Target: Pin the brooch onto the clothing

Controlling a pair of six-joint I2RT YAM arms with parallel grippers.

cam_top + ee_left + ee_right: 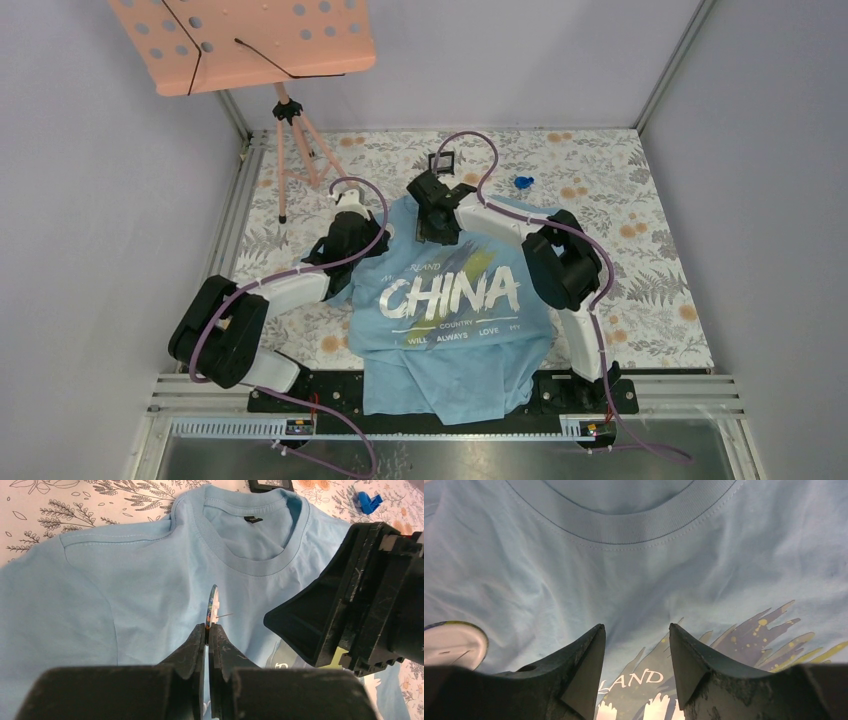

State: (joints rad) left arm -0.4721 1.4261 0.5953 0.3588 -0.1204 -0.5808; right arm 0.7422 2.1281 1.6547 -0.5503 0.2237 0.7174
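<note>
The light blue T-shirt [450,365] lies flat with its collar at the far side; it also fills the left wrist view [125,580] and the right wrist view [574,570]. My left gripper [383,233] [207,627] is shut on the brooch [213,602]. It holds the brooch edge-on above the chest, just below the collar, with the thin pin pointing right. The brooch's white back shows in the right wrist view [451,642]. My right gripper [437,225] [636,627] is open and empty, over the shirt just below the collar and close to the right of the brooch.
A small blue trinket [522,182] [368,502] lies on the floral tabletop beyond the shirt's right shoulder. A small black frame [443,160] [270,485] sits behind the collar. A pink music stand on a tripod [290,150] stands at the far left.
</note>
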